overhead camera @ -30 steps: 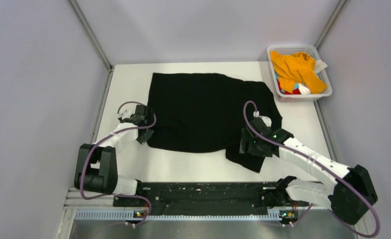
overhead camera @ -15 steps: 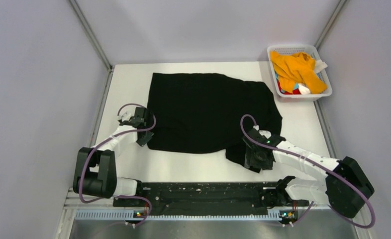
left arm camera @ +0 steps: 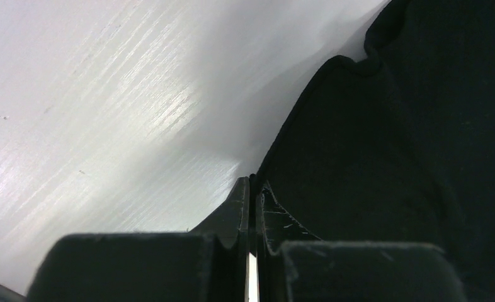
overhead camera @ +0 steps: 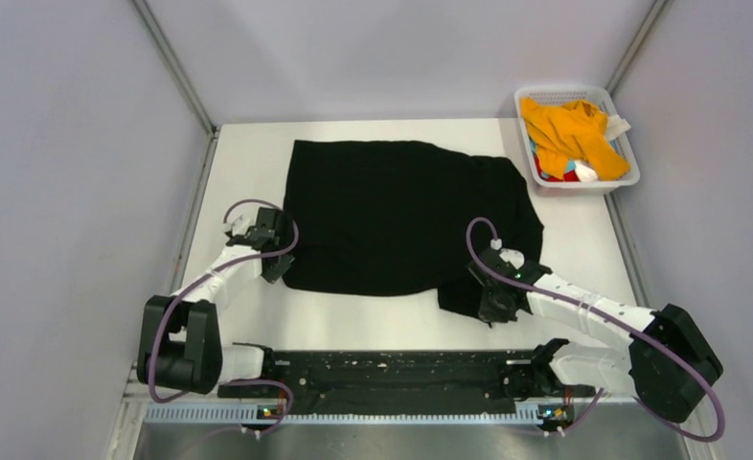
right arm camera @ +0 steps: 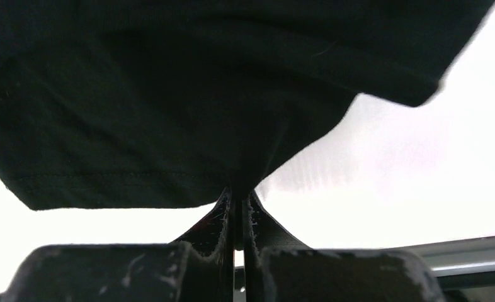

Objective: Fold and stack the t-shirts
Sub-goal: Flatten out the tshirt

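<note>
A: Where is the black t-shirt to be found?
B: It is spread flat across the middle of the white bench. 1 part of it is bunched at the near right, towards the arm bases. Which end holds the collar cannot be told.

A: And the other shirt?
B: The orange-yellow t-shirt is heaped in the white mesh basket, which is set at the far right corner of the bench. It is kept apart from the black one. Bits of red, blue and white fabric are seen beneath it, at the basket's near side.

A: How is the left claw set?
B: It is held low at the black shirt's near left edge. In the left wrist view its 2 fingers are pressed together and the cloth's edge is caught at their tips. The edge is raised a little, so that a shadow is thrown on the bench.

A: And the right claw?
B: It is placed at the bunched near right part. In the right wrist view its fingers are clamped on a pinch of black cloth, which is drawn down into the tips in a peak. A stitched hem is seen just to the left of that pinch.
</note>
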Robot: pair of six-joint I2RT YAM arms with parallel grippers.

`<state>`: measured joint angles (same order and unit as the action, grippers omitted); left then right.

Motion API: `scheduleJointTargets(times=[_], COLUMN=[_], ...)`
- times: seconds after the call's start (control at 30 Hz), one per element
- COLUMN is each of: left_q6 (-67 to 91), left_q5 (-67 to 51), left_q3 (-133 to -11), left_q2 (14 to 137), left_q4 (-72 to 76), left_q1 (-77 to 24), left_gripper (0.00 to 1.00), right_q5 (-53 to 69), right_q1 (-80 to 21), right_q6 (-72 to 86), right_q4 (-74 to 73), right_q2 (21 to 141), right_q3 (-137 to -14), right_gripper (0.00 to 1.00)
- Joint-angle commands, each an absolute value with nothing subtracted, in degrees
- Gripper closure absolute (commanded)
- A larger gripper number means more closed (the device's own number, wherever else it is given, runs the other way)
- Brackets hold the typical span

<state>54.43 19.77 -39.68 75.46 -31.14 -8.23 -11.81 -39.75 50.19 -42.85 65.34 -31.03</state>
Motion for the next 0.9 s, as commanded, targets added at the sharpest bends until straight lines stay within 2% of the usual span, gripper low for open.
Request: scheduleJointTargets(times=[0.0, 0.27, 0.47, 0.7, 0.87], left_q6=[53.57, 50.44, 47.19, 44.54, 42.32], left_q5=[21.15, 21.61, 22.23, 20.34, 17.18], left_q3=[-41.45, -48.63, -55.37, -69.19, -77.82], left_q2=[70.92, 54.44, 42.40, 35.82, 31.74], left_q4=[-34.39, -36.63, -32.56, -32.53, -31.22], left_q1=[-7.89, -7.91, -7.91, -7.91, -7.91], left_gripper=[1.00, 1.00, 1.00, 1.00, 1.00], right_q5=[-20.93, -34.47, -41.16, -36.04, -26.78], right_q1=[-40.40, -37.71, -37.71, -37.75, -37.69], right_q6=[49.72, 40.50, 31.12, 20.80, 18.76], right_q4=[-41.48, -39.58, -35.77, -32.38, -34.40], right_q2=[61.86, 55.16, 49.80, 46.40, 45.90], right_q3=[-34.30, -52.12, -64.92, -81.92, -94.98], right_gripper=[1.00, 1.00, 1.00, 1.00, 1.00])
